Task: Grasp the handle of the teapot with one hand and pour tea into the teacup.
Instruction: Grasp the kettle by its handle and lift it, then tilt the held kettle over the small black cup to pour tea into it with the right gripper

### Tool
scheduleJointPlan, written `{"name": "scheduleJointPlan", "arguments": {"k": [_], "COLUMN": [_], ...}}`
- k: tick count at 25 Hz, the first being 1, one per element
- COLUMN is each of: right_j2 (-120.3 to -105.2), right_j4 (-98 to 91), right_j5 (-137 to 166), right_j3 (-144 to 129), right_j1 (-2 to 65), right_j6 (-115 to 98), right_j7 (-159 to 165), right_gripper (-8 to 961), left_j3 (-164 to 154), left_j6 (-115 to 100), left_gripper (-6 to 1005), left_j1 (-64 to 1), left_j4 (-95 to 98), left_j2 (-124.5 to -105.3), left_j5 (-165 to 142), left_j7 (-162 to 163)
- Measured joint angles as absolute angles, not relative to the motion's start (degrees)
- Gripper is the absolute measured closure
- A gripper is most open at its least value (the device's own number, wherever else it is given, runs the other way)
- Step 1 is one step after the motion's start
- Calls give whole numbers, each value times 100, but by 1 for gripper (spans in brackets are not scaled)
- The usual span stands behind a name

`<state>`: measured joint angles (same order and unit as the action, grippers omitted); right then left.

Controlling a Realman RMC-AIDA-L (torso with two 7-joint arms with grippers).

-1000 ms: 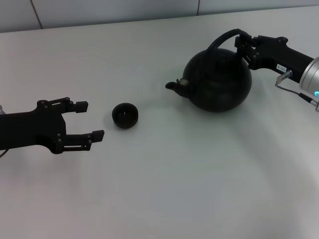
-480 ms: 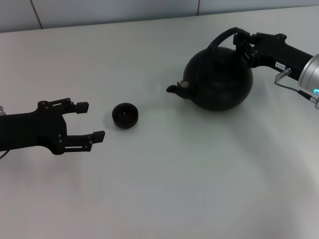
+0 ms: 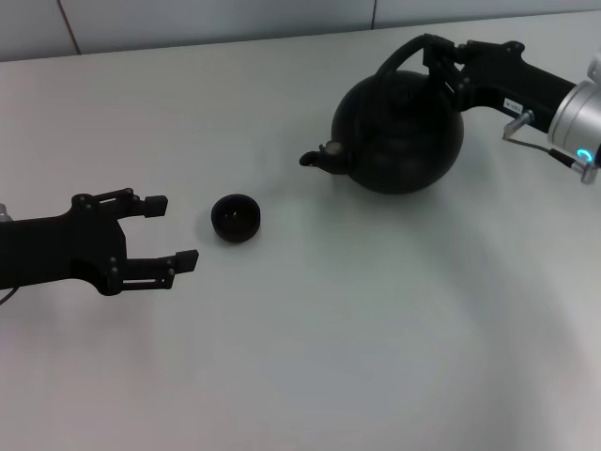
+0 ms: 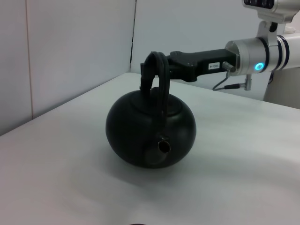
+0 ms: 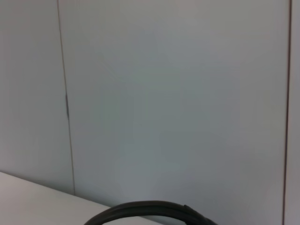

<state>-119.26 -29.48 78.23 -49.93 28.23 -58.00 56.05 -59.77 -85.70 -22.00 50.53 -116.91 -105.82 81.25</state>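
Note:
The round black teapot [image 3: 399,136] is at the back right, its spout [image 3: 315,159] pointing left toward the teacup [image 3: 236,217]. My right gripper [image 3: 439,58] is shut on the top of the arched handle [image 3: 399,56]. In the left wrist view the teapot [image 4: 150,129] faces the camera, with the right gripper [image 4: 151,70] clamped on the handle [image 4: 159,79]. The right wrist view shows only the arc of the handle [image 5: 150,208]. The small black teacup stands just right of my open left gripper [image 3: 172,230], which holds nothing. The tea is hidden.
The white table [image 3: 357,329] carries only the teapot and the teacup. A pale wall [image 3: 216,19] runs along the table's far edge.
The right gripper has carried the teapot leftward and a little farther back, so the spout is closer to the teacup. The left arm and the teacup have stayed put.

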Motion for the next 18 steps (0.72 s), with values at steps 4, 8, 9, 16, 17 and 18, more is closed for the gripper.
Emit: {"name": "scheduleJointPlan", "arguments": {"k": [4,8,9,16,17,18], "right_j2": [-11924,-11916,-11915,-11908,-11908,-11908], "right_j4": [-2954,-2955,-2958,-3191,-3222,-3252], "right_j5": [7869,7898,7899,7902,7902,7902], "right_j3": [-4992,-5072,-5114,-5495,-5552,-5609], "right_j1": [2945,3061,3087,3204,3221,3242], "right_j6": [-5800,-5766,-5757,-5590,-5551,-5506], "right_j7": [5605,5558,5540,5519,5519,5519], "right_gripper": [836,836,836,836,836,836], "left_j3": [-5976,-5977,-5976,-5976,-5976,-5976], "left_j6": [-8583,-8586,-8586,-8589,-8587,-8586], "left_gripper": [140,140,140,140,140,140], "left_j1": [-2199,-2201,-2202,-2199,-2198,-2198], "left_j4": [5054,5054,5054,5054,5054,5054], "left_j2": [-11689,-11688,-11689,-11688,-11689,-11689], "left_j5": [-10582,-10582,-10582,-10582,-10582,-10582], "left_j7": [8123,8122,8121,8120,8118,8116]}}
